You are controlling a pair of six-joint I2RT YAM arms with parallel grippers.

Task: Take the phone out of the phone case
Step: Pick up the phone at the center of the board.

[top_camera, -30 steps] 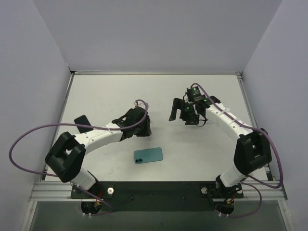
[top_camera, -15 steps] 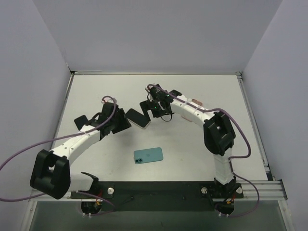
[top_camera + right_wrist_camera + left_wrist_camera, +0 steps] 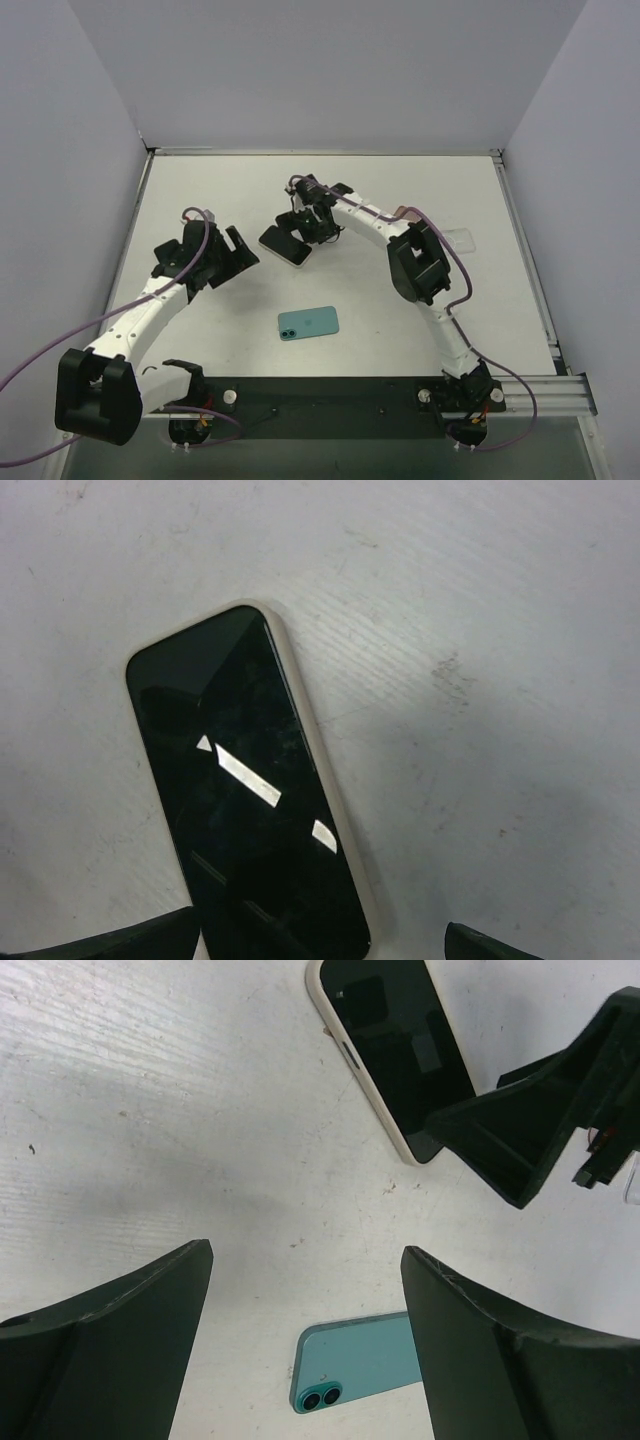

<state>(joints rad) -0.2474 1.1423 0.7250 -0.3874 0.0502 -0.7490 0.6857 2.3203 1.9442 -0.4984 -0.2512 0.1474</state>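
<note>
Now the phone [image 3: 285, 246] lies screen-up on the table [image 3: 400, 330], with neither gripper clamped on it.
Right gripper [image 3: 301, 228] sits at its far-right end, fingers wide apart; left gripper [image 3: 305, 1260], to its left, also spread; a teal phone [image 3: 308, 322] lies nearer.

The left arm stretches forward, the left gripper [image 3: 222, 255] spread wide and empty — the right arm bends across toward the left, the right gripper [image 3: 300, 224] equally wide, pointing down.
</note>
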